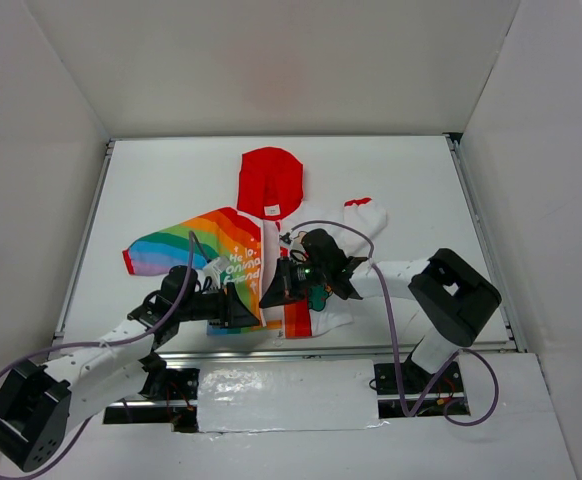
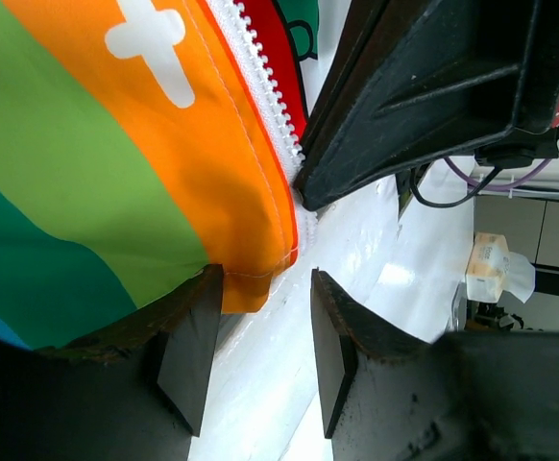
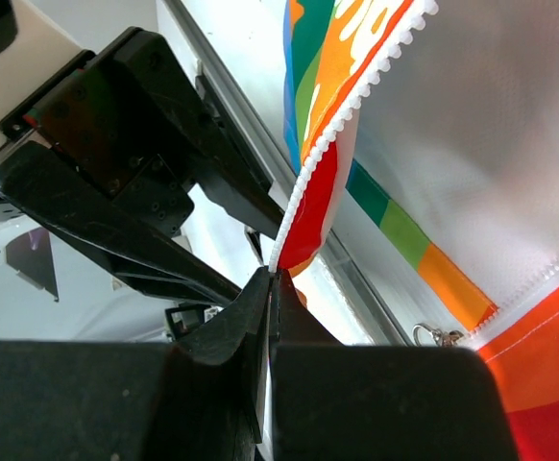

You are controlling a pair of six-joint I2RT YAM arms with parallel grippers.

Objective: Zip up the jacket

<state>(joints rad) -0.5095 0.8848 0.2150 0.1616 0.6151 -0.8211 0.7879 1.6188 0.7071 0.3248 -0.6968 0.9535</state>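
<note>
Left wrist view: part-open left gripper [image 2: 260,353] straddling jacket [image 2: 116,192] orange hem corner; right gripper [image 3: 272,288] clamped on zipper edge [image 3: 310,163].

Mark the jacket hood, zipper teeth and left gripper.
jacket hood [image 1: 270,180]: top external view, middle of the red panel.
zipper teeth [image 2: 258,72]: left wrist view, white teeth beside orange stripe.
left gripper [image 2: 267,288]: left wrist view, midway between its fingertips.

The right hand [image 2: 323,182] blocks the zipper [image 2: 260,77] just beyond the left hand's [image 2: 265,298] parted fingers.
</note>
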